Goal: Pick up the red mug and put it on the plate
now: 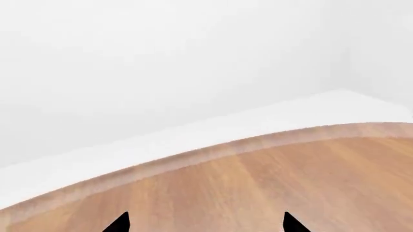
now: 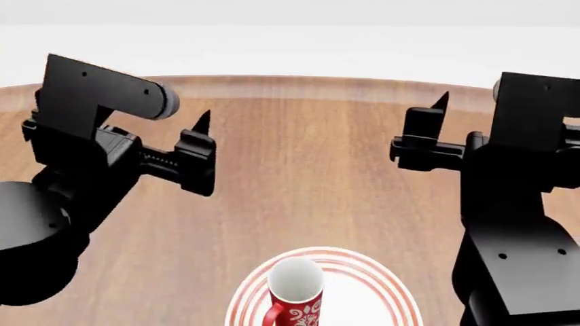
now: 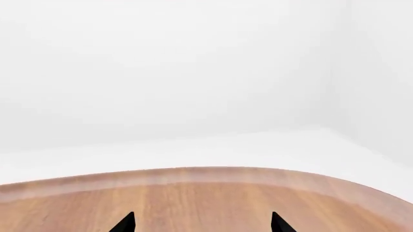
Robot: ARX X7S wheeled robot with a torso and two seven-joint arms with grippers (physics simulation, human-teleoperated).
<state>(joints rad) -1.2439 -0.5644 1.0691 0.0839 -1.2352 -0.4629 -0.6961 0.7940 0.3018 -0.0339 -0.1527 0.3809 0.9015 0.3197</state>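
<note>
While the red mug [image 2: 295,295] is seen upright on the plate [image 2: 381,288] at the frame's bottom centre, the left gripper [image 1: 205,223] and right gripper [image 3: 202,223] are held empty, jaws apart, above the wooden table [image 2: 299,170].

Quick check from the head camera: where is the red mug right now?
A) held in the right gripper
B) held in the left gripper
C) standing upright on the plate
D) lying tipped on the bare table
C: the red mug stands upright on the plate, with both grippers raised clear of it and empty.
</note>
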